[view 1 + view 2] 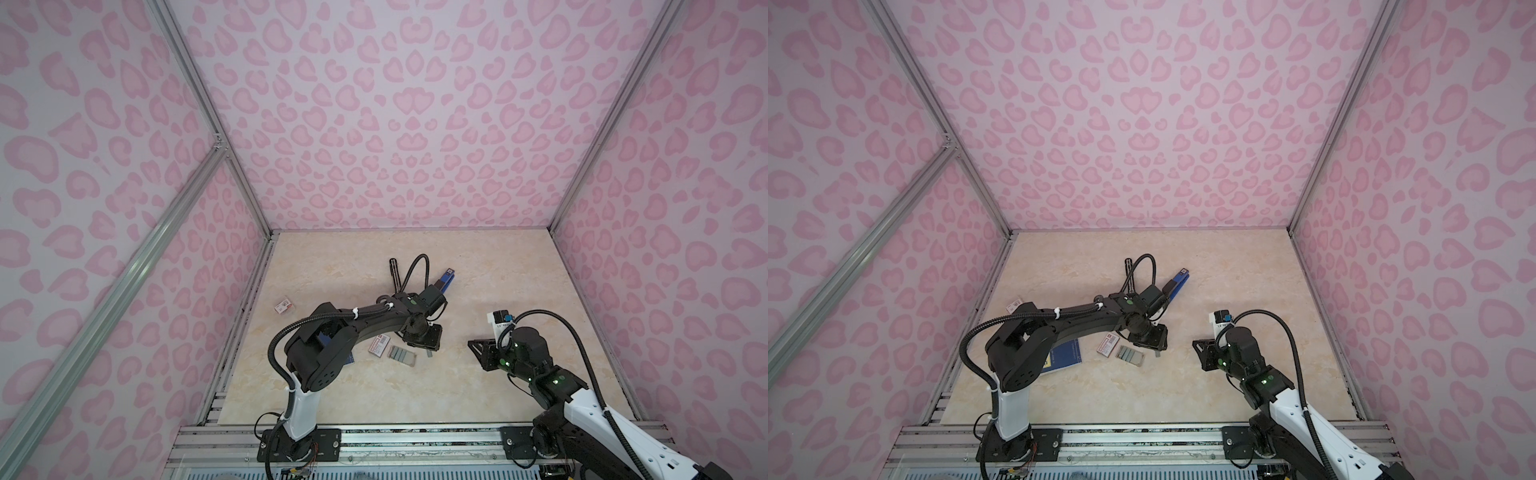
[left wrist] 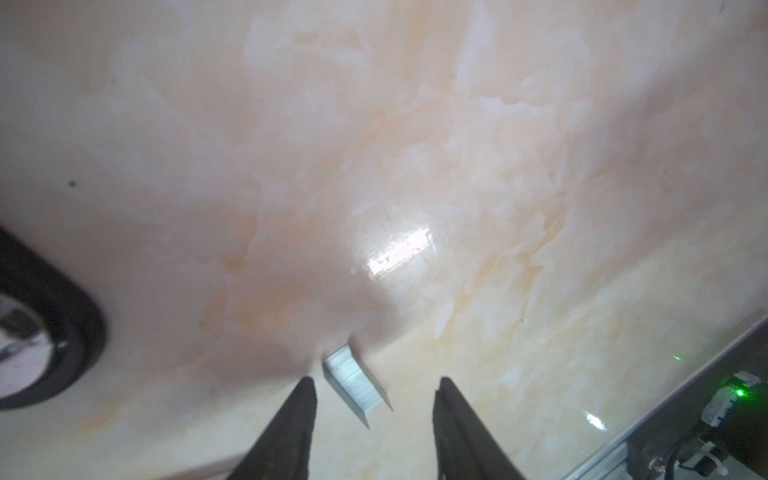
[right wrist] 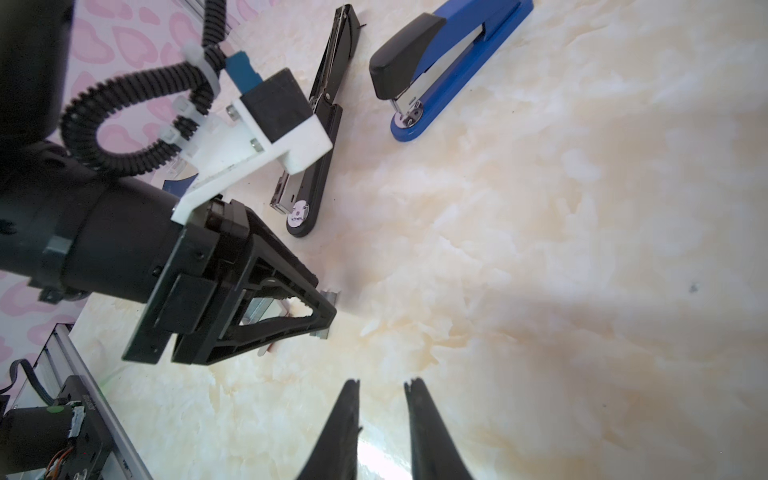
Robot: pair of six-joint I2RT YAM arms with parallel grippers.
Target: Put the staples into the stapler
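Left wrist view.
- Left gripper (image 2: 376,388): jaws set wide apart, gripping nothing.
- Loose staple strip (image 2: 353,380): silver, lying slantwise on the marbled desk (image 2: 415,124) between the two jaws, nearer one of them.

Both top views.
- The staples (image 1: 401,355): grey strips side by side in a small flat rectangle. They lie on the desk just beside the left gripper, on its left.
- White-and-red box (image 1: 380,345): just beside the staples, further left.
- Second box (image 1: 284,307): same colours, well apart, near the left wall.
- Blue booklet (image 1: 1065,356): flat on the desk, partly under the left arm.

Right wrist view.
- Right gripper (image 3: 383,384): jaws a narrow gap apart, nothing between them, over bare desk.
- Black stapler (image 3: 311,191): opened out flat, metal magazine exposed.
- Blue stapler (image 3: 449,62): closed, lying beside the black one.
- Both staplers sit beyond the left gripper, apart from the staples.
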